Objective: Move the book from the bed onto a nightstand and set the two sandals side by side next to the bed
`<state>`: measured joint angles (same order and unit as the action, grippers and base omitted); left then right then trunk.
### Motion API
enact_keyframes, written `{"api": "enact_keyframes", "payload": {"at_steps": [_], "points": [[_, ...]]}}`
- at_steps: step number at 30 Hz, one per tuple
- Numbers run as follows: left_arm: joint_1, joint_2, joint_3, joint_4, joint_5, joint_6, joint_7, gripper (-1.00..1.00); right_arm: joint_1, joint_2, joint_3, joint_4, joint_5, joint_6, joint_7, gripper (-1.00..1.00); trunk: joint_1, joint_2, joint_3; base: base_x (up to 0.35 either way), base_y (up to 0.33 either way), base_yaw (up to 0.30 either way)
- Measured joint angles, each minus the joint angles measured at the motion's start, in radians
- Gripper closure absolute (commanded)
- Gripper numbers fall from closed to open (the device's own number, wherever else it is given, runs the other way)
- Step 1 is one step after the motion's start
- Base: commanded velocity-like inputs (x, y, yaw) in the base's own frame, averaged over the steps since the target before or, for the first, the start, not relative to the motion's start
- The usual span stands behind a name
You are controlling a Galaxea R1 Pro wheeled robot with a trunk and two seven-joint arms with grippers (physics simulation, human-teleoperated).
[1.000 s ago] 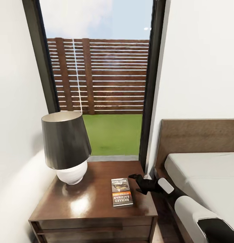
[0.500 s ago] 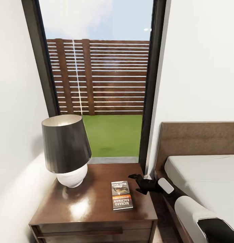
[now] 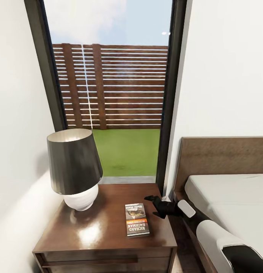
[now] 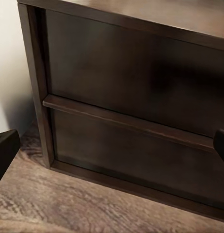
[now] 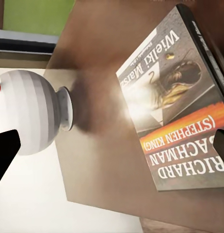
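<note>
Bedroom corner by a tall window: the book (image 3: 137, 219) lies flat on the nightstand (image 3: 89, 235), beside the lamp (image 3: 75, 167). Just right of it hovers the right gripper (image 3: 153, 206), jaws apart and empty, apparently having delivered it. Both sandals remain, I judge.

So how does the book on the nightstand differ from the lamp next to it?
The book lies flat and thin near the front right of the nightstand; the lamp stands upright and tall toward the back left. The book is rectangular with a dark picture cover and an orange band with white lettering; the lamp is rounded, with a plain dark shade over a white ribbed base. Both rest on the same glossy dark wooden top, apart from each other.
</note>
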<state>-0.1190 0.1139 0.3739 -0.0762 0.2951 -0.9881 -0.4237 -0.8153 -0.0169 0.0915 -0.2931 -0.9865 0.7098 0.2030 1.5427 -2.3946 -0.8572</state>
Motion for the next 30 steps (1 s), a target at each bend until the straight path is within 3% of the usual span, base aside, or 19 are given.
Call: {"api": "enact_keyframes", "payload": {"at_steps": [3,30], "points": [[0.000,0.000,0.000,0.000,0.000,0.000,0.000,-1.00,0.000,0.000,0.000,0.000,0.000,0.000,0.000,-1.00,0.000,0.000,0.000,0.000,0.000,0.000],[0.000,0.001,0.000,0.000,0.000,0.001,0.002,-1.00,0.000,0.000,0.000,0.000,0.000,-0.001,0.000,-1.00,-0.103,0.189,0.085,0.000,0.000,0.000]]}}
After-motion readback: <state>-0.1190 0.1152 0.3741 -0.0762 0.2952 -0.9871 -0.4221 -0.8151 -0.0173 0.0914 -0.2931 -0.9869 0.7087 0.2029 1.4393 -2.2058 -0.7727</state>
